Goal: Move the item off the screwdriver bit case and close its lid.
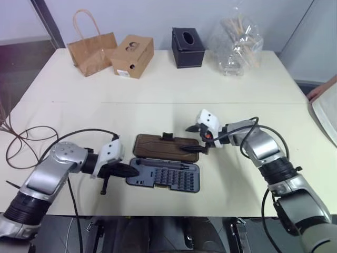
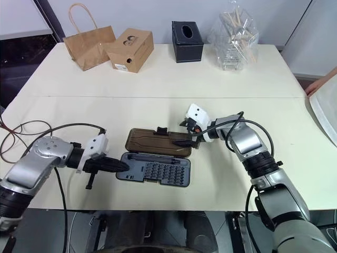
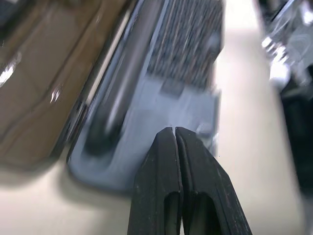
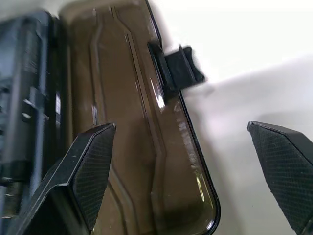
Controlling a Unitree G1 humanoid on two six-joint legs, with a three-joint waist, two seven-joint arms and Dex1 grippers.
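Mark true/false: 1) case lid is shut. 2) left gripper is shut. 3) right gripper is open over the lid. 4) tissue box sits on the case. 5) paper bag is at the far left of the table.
1) False: the lid lies open flat behind the case.
2) True: left gripper is shut, at the case's end.
3) True: right gripper straddles the lid's edge.
4) False: the tissue box stands at the table's far side.
5) True: paper bag.

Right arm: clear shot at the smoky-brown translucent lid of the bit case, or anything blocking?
Probably yes. The right gripper is open at the far right edge of the smoky-brown translucent lid, which lies flat on the table, one finger over it, nothing on top. The shut left gripper is at the grey-blue bit tray, clear of it.
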